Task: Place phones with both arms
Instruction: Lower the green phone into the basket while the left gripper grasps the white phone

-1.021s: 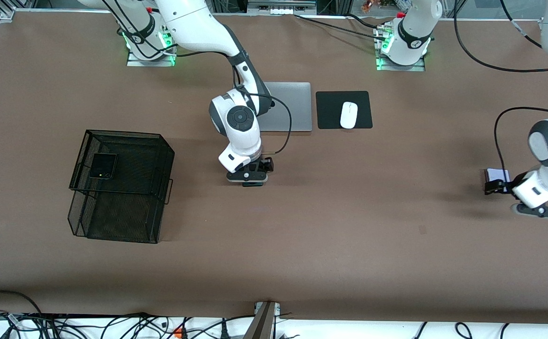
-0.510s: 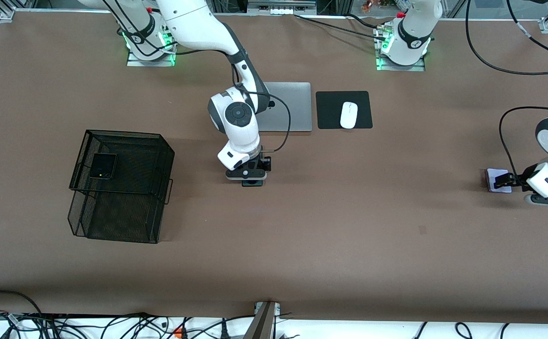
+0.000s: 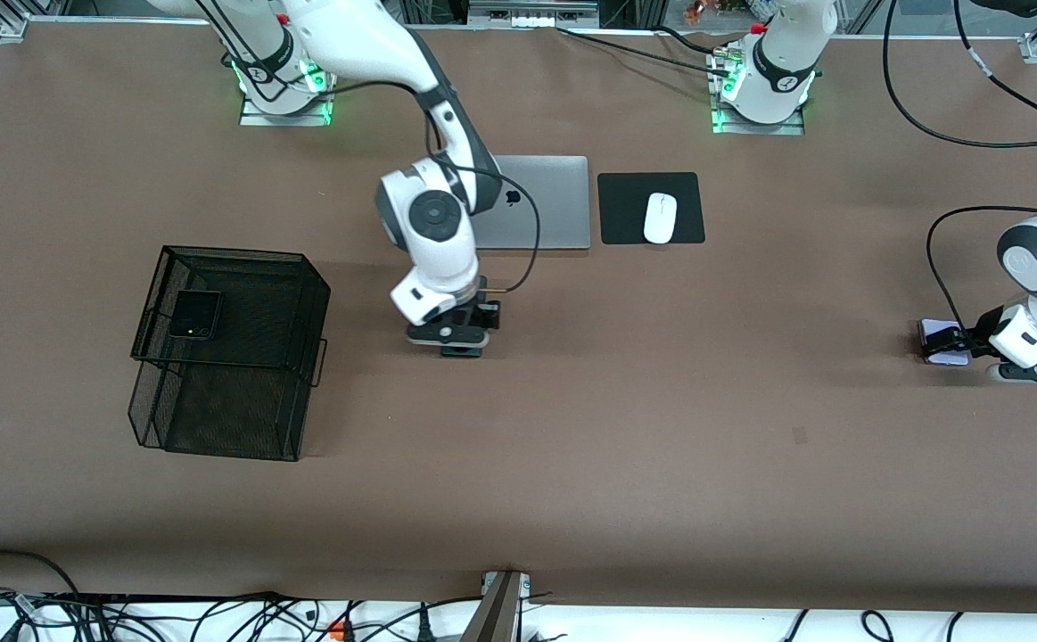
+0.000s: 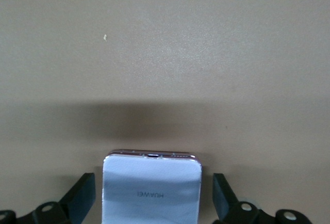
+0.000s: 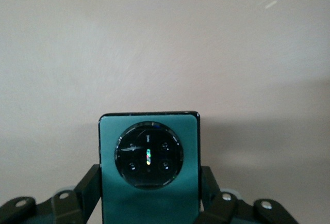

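Front view: laptop (image 3: 540, 203), mouse (image 3: 660, 218), mesh basket (image 3: 231, 352) around both arms.

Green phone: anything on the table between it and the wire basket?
Nothing visible. The right gripper is shut on the green phone, and only bare table lies between it and the wire basket.

Table (image 3: 661, 464): broad, brown, matte cover
Top edge: metal frame (image 3: 1, 27), green lights at two mounting plates
Bottom edge: white strip with tangled cables (image 3: 215, 615)
Light: soft, even
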`<action>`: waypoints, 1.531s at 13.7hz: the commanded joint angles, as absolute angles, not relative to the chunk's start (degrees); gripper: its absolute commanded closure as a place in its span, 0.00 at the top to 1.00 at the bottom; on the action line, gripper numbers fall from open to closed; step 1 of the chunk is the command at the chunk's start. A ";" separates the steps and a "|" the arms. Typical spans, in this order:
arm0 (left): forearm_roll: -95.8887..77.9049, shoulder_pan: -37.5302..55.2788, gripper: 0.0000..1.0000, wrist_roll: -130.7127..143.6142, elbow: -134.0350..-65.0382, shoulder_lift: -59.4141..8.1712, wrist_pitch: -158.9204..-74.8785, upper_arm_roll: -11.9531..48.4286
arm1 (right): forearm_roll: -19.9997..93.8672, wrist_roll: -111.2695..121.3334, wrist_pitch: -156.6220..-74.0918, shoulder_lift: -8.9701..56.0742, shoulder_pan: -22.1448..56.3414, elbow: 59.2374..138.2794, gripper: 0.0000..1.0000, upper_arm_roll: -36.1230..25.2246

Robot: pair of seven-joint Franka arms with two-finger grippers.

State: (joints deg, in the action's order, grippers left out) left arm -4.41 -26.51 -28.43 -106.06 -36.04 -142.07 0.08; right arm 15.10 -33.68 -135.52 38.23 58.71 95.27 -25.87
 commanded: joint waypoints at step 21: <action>-5.27 -27.95 0.24 -32.70 -109.16 -36.65 -144.84 0.79 | 13.18 -3.78 -139.03 13.36 59.15 124.00 0.00 -51.33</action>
